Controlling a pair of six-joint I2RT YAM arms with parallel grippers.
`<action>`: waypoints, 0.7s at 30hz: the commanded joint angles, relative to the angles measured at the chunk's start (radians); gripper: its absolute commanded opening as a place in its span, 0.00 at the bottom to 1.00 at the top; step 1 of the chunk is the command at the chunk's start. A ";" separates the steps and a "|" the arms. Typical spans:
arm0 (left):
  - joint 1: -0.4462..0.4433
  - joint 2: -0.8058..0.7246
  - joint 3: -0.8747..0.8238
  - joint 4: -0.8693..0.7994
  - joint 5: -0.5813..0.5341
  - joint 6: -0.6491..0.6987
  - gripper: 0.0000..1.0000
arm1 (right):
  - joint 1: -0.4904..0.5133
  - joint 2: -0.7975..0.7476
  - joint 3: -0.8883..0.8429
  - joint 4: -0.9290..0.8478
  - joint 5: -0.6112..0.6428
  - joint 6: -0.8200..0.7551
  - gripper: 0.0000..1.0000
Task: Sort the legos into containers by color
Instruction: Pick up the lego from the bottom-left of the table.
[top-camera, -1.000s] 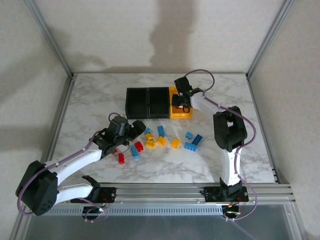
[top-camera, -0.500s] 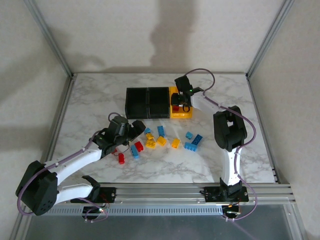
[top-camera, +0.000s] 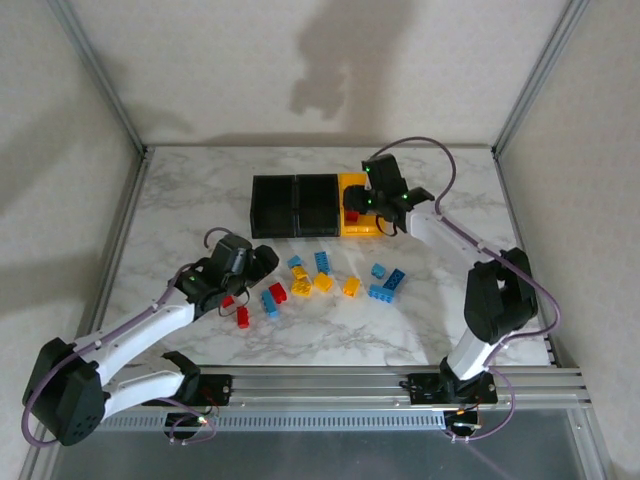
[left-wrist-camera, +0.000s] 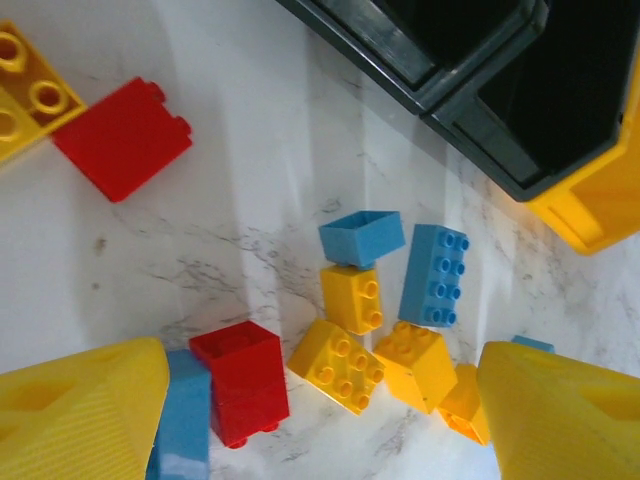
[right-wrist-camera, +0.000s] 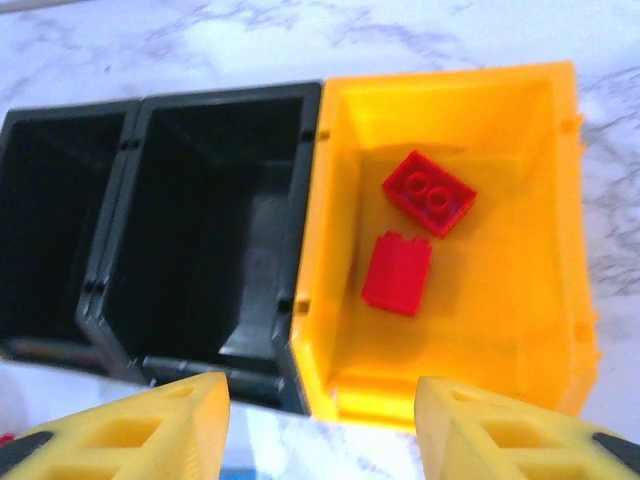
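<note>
Tabletop (top-camera: 180, 200): white marble, beige walls (top-camera: 250, 70) behind. Loose legos (top-camera: 322, 282) lie before two black bins (top-camera: 272, 206) and the yellow bin (right-wrist-camera: 345, 150), which holds two red bricks (right-wrist-camera: 415, 230). Left gripper (left-wrist-camera: 320, 350) over legos and right gripper (right-wrist-camera: 320, 385) over yellow bin: fingers open, empty.

Marble table (top-camera: 180, 200): white, grey veins. Two black bins (right-wrist-camera: 220, 230), one yellow bin (right-wrist-camera: 560, 250) holding two red legos (right-wrist-camera: 428, 192). Loose ones: red brick (left-wrist-camera: 122, 138), blue brick (left-wrist-camera: 435, 275), yellow brick (left-wrist-camera: 352, 298). Yellow left gripper fingers (left-wrist-camera: 70, 410), yellow right gripper fingers (right-wrist-camera: 490, 430). Arms (top-camera: 150, 320) white, black joints. Walls (top-camera: 250, 60) off-white, speckled.
</note>
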 joint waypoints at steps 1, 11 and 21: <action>0.009 -0.011 0.052 -0.147 -0.106 -0.008 0.80 | 0.039 -0.069 -0.070 0.040 -0.062 -0.004 0.52; 0.068 -0.023 0.048 -0.317 -0.264 -0.031 0.76 | 0.171 -0.231 -0.272 0.139 -0.123 0.010 0.51; 0.120 0.032 -0.019 -0.315 -0.282 -0.019 0.72 | 0.231 -0.238 -0.338 0.165 -0.130 0.048 0.51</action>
